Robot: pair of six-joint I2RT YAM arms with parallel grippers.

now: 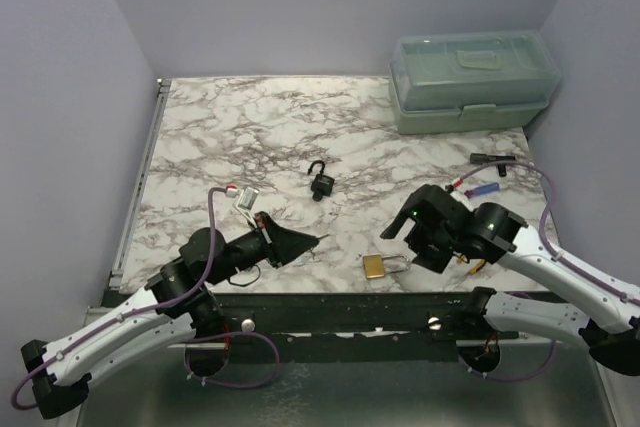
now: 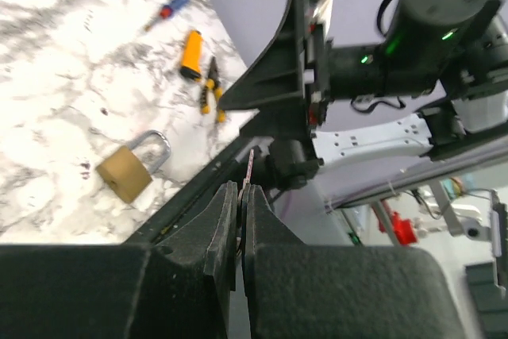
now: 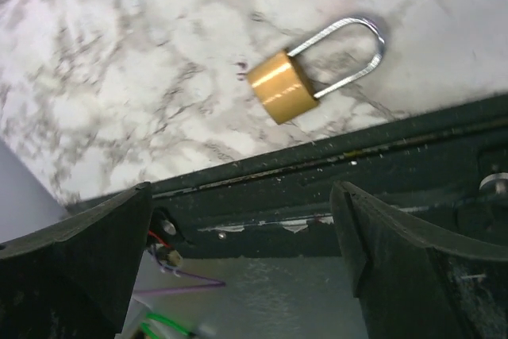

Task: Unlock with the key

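Observation:
A brass padlock (image 1: 375, 266) with a silver shackle lies flat near the table's front edge; it also shows in the left wrist view (image 2: 127, 173) and the right wrist view (image 3: 282, 86). My left gripper (image 1: 315, 238) (image 2: 241, 192) is shut on a thin key (image 2: 251, 166) whose blade sticks out past the fingertips, left of the padlock and apart from it. My right gripper (image 1: 402, 242) (image 3: 242, 220) is open and empty, hovering just above and right of the padlock, with its fingers (image 3: 413, 252) over the marble table top.
A small black padlock (image 1: 321, 184) with an open shackle lies mid-table. A green toolbox (image 1: 472, 82) stands at the back right. A blue screwdriver (image 1: 480, 190), a yellow knife (image 2: 190, 53) and pliers (image 2: 210, 89) lie at the right.

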